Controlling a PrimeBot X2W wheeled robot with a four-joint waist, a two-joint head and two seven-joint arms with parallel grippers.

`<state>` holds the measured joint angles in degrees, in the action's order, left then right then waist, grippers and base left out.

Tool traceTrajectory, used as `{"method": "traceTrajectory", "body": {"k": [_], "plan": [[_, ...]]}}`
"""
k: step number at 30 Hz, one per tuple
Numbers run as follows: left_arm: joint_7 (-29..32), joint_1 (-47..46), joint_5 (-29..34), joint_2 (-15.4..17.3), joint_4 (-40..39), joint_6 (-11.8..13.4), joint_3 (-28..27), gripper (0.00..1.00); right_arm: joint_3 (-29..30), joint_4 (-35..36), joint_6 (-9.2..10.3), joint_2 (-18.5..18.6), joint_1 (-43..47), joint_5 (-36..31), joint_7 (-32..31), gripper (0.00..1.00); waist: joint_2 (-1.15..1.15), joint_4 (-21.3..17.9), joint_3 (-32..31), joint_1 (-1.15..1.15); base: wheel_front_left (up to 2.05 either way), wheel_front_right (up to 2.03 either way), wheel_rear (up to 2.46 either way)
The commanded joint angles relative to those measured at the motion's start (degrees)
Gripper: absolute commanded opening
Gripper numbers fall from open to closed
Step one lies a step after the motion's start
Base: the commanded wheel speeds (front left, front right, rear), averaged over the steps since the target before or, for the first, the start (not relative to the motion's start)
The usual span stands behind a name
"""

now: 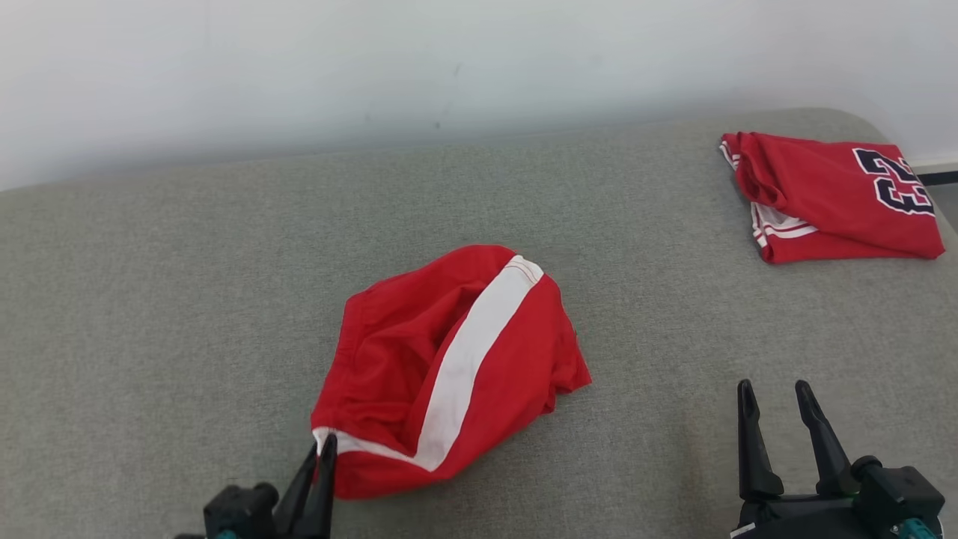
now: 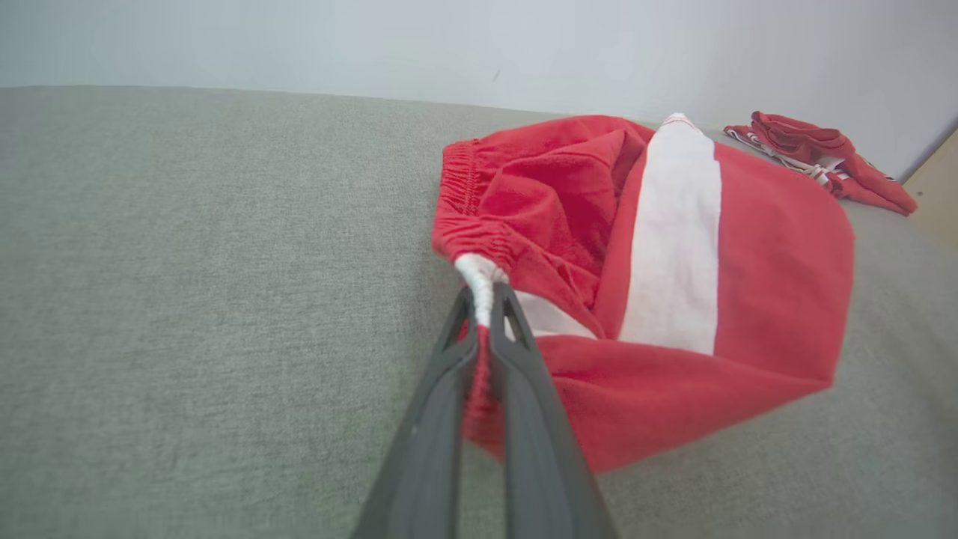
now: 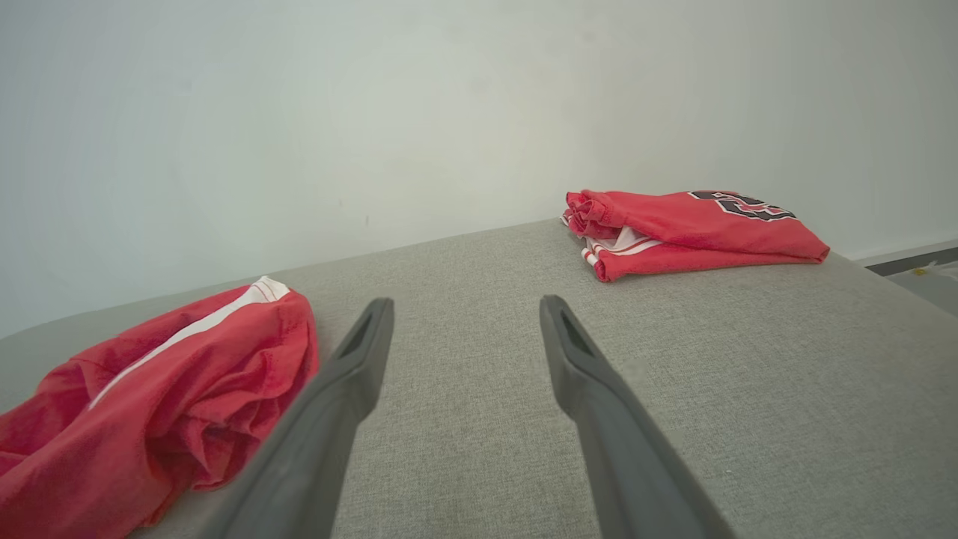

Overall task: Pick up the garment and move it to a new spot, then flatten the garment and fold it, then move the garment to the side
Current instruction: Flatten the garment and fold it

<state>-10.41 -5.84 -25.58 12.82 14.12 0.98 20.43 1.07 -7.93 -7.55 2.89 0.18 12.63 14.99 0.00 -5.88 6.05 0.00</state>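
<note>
Left tool [image 2: 486,293]: pinched shut on the white-trimmed waistband corner of the red shorts [image 1: 456,359].
Right tool [image 1: 775,395]: fingers apart, empty, above the grey upholstered surface [image 1: 187,299].
Red shorts: crumpled mid-surface; light, limp, likely to drape (the elastic waistband looks the firmest hold).
Far right: folded red jersey [image 1: 831,198], well apart.

The head view's bottom edge cuts off the bodies of the left gripper [image 1: 322,446] and right gripper [image 1: 774,387]. The red shorts [image 3: 150,404] run off the right wrist view's lower left corner.
</note>
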Motion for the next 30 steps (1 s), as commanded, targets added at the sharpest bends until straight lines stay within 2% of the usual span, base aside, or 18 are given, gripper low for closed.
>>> {"method": "traceTrajectory", "body": {"k": [1, 8, 9, 10, 17, 24, 30], "plan": [[-0.63, 0.78, -0.59, -0.51, 0.67, -0.17, -0.05, 0.0, -0.12, -0.07, 0.16, -0.01, 0.29, -0.53, 0.24, 1.0, 0.0, 0.28, 0.0, 0.0, 0.0, 0.0, 0.0], [-3.4, 2.01, -1.89, -2.57, 7.38, -0.88, -0.75, 0.0, -0.23, -0.44, 0.16, 0.0, 0.29, -0.67, 0.24, 1.0, 0.0, 0.06, 0.3, 0.0, 0.0, 0.0, 0.0], [-4.04, 1.44, -1.48, -2.81, 8.21, -0.72, -1.28, 0.45, -0.01, -0.51, 0.16, 0.14, 0.35, -0.68, 0.24, 1.0, 0.0, 0.14, 0.26, 0.0, 0.0, 0.0, 0.0], [-4.37, 1.05, -0.94, -2.86, 8.13, -0.68, -1.48, 0.98, 0.12, -0.53, 0.16, 0.23, 0.41, -0.66, 0.24, 1.0, 0.0, 0.24, 0.16, 0.0, 0.0, 0.0, 0.0], [-4.85, 1.44, 1.47, -3.07, 3.0, 0.02, -5.96, 1.0, 0.68, -0.5, 0.16, 0.27, 0.87, -0.72, 0.24, 1.0, 0.0, 1.11, -1.05, 0.0, 0.0, 0.0, 0.0], [-4.78, 5.32, 6.11, -3.74, -6.0, 0.41, -12.89, 1.0, 0.86, -0.08, 0.16, 0.46, 1.73, -0.79, 0.25, 1.0, 0.0, 2.25, -3.4, 0.0, 0.0, 0.0, 0.0], [-4.78, 8.42, 8.46, -4.16, -9.85, 0.74, -16.6, 1.0, 0.87, -0.13, 0.16, 0.59, 2.73, -0.82, 0.23, 1.0, 0.0, 2.64, -4.96, 0.0, 0.0, 0.0, 0.0]]}}
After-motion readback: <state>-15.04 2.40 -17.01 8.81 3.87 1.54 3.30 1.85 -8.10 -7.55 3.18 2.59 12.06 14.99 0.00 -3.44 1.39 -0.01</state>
